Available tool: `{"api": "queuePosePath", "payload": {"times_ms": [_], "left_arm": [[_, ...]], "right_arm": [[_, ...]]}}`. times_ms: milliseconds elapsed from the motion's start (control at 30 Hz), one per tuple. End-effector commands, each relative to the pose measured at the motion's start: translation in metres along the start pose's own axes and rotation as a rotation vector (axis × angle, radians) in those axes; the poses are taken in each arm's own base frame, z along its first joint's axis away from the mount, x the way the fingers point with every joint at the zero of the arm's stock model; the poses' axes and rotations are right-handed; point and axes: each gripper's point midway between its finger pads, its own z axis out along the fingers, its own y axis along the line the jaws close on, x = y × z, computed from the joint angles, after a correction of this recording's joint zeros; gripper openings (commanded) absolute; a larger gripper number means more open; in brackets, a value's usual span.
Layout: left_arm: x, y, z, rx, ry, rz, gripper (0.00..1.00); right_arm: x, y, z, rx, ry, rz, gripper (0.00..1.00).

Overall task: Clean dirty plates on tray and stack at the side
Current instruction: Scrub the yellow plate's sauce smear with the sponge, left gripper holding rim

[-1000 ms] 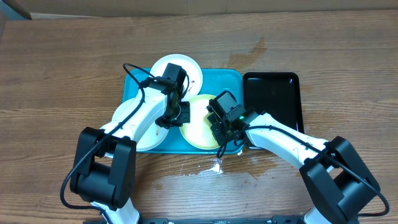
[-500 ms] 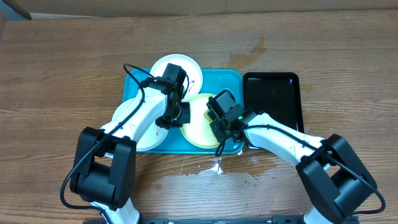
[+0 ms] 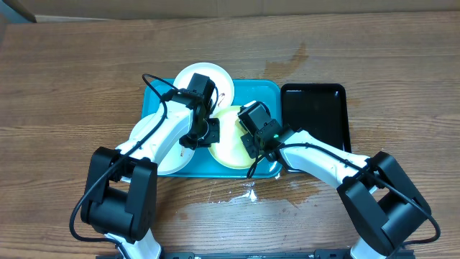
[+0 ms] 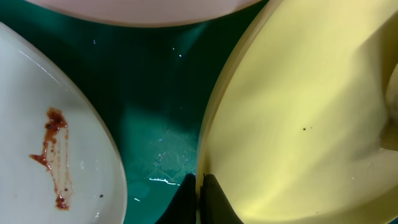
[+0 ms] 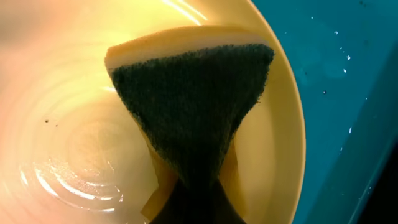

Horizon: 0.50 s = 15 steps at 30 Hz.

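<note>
The task was at an early stage: all three dirty plates point(image 3: 205, 78) lay on the tray point(image 3: 266, 92), none was stacked at the side, and one white plate point(image 4: 37, 106) showed a red-brown smear. The right gripper point(image 5: 194, 206) was clamped on a sponge point(image 5: 193, 106) that rested inside the lime-green plate point(image 5: 62, 93). The left gripper point(image 4: 199, 198) was closed on that plate's rim.

surface: wooden table point(image 3: 72, 72) | on it: turquoise tray point(image 3: 260, 92), black tray point(image 3: 314, 115) beside | wet patch point(image 3: 246, 193)

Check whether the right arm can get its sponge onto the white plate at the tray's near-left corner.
Probably not directly: the left arm lies over the white plate, with the green-rimmed plate between.
</note>
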Motion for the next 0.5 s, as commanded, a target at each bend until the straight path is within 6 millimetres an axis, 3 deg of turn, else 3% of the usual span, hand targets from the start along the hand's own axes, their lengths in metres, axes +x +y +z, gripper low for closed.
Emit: {"api": "queuePosePath", "payload": {"times_ms": [0, 467], "left_arm": [[0.005, -0.007, -0.002, 0.02, -0.003, 0.063, 0.04], [0.012, -0.009, 0.013, 0.02, -0.011, 0.076, 0.04]], "right_arm": [[0.006, -0.005, 0.008, 0.027, 0.016, -0.003, 0.04], [0.013, -0.006, 0.008, 0.031, 0.04, -0.006, 0.04]]}}
